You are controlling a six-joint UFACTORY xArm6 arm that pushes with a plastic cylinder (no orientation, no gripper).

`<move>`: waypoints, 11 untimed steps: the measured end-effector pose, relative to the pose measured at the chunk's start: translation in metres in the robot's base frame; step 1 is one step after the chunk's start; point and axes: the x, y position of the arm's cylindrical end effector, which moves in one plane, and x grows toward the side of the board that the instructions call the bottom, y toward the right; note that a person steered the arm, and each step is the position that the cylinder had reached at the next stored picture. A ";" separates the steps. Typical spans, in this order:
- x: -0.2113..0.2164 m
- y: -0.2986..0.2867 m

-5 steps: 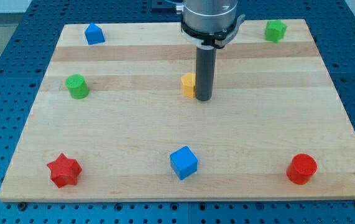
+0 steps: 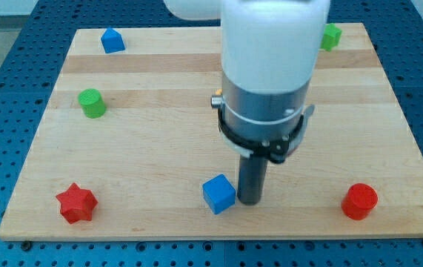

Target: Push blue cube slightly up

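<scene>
The blue cube (image 2: 218, 194) lies near the view's bottom edge of the wooden board (image 2: 159, 156), slightly left of centre. My tip (image 2: 251, 201) stands on the board just to the right of the blue cube, close to its right face or touching it; I cannot tell which. The arm's grey and white body fills the middle of the view above it.
A red star (image 2: 75, 203) lies at bottom left and a red cylinder (image 2: 360, 201) at bottom right. A green cylinder (image 2: 91, 102) is at left, a blue house-shaped block (image 2: 112, 40) at top left, a green block (image 2: 332, 35) at top right. The arm hides the board's centre.
My tip has moved from beside the yellow block at the board's centre down to the right side of the blue cube. The arm now hides the yellow block. The blocks still in view have not moved.
</scene>
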 end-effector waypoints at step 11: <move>-0.046 -0.083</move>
